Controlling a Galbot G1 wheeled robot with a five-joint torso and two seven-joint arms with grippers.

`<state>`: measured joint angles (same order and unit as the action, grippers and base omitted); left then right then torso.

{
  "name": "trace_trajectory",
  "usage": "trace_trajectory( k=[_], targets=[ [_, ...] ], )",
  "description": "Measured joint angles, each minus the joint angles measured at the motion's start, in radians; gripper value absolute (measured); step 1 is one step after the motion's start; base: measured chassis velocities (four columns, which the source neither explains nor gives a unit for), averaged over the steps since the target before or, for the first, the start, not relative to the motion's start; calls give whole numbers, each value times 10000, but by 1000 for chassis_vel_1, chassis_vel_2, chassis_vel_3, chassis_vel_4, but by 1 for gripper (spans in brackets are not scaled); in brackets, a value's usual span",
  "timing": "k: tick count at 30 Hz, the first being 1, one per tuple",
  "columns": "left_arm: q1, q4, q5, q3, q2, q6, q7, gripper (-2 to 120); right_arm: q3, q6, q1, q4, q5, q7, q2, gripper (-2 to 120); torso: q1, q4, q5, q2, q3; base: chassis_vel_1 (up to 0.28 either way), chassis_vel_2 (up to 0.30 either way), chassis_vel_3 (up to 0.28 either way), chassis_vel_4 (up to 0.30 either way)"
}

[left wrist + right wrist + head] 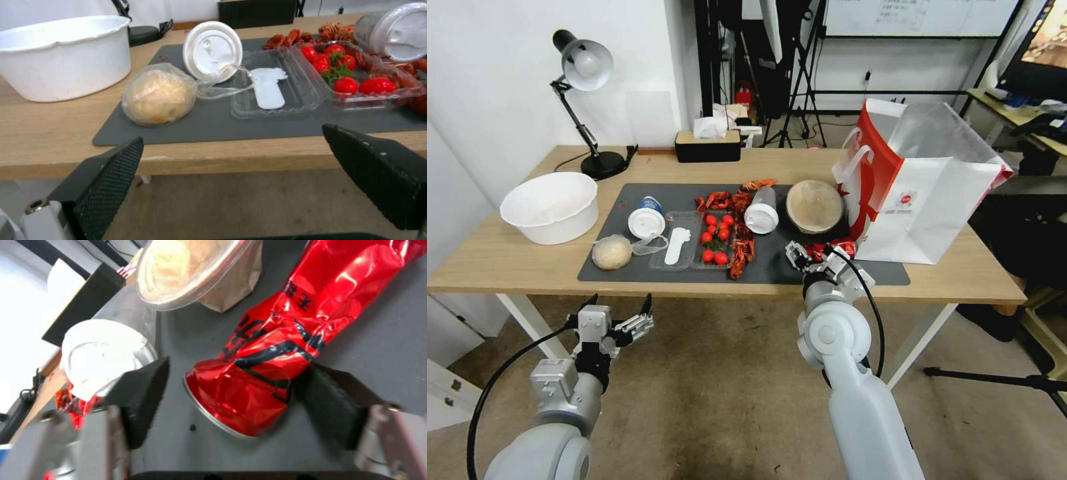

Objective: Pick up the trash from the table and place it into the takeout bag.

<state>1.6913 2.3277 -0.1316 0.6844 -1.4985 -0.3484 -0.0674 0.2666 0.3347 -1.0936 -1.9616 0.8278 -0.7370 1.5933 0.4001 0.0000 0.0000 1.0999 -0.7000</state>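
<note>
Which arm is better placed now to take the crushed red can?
The right. The right gripper is open around the crushed red can on the mat, beside the takeout bag. The left gripper is in front of the table's edge.

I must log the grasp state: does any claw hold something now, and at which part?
Nothing is held yet. The right claw is open around the rimmed end of the crushed red can, which lies on the mat. The left claw is open, before the table.
</note>
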Motion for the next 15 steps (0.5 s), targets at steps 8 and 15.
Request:
trace_trajectory(
  k=[8, 15],
  targets=[
    [88, 1, 21, -37, -19, 116, 0, 100, 43, 32, -48, -3, 75, -106, 0, 47, 0, 0, 1, 0, 0, 0, 0, 0, 0],
    [129, -1, 45, -75, -28, 221, 0, 100, 111, 35, -225, -145, 83, -106, -3, 47, -1, 1, 0, 0, 1, 0, 0, 0, 0]
  ],
)
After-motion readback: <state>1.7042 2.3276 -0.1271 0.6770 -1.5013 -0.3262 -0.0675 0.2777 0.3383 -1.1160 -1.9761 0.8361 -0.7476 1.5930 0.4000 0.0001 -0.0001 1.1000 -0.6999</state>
